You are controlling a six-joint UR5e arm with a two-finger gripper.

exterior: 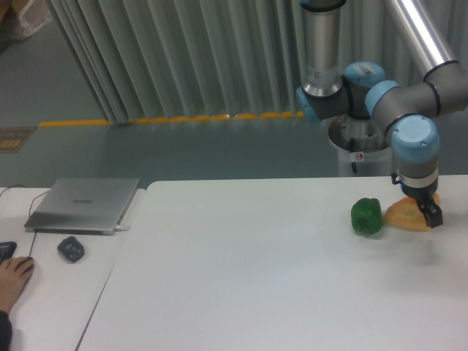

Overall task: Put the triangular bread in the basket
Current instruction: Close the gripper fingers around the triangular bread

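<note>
**A:** Where is your triangular bread [404, 216] right now?

**B:** It lies flat on the white table [256, 270], just beside the green bell pepper [366, 216], on the pepper's right as you see it. The two look to be touching or nearly so; you cannot tell which from this angle.

**A:** And your gripper [428, 213]?

**B:** It hovers above the table at the bread's far end from the pepper, right over the bread's right edge. The dark fingers overlap the crust there, but you cannot tell whether they are spread, closed, or pinching the bread; they are too small and too dark to read. The bread itself rests on the table, not lifted.

**A:** What does the arm look like above it?

**B:** The grey wrist with its blue cap [412, 140] stands above the bread, a little up and right of the pepper.

**A:** Anything else on your side?

**B:** Well away to the left of the pepper, a closed silver laptop [84, 205] lies on a second table. A dark mouse [70, 249] lies just in front of it, and a person's hand [13, 276] rests at the left edge of the picture.
</note>
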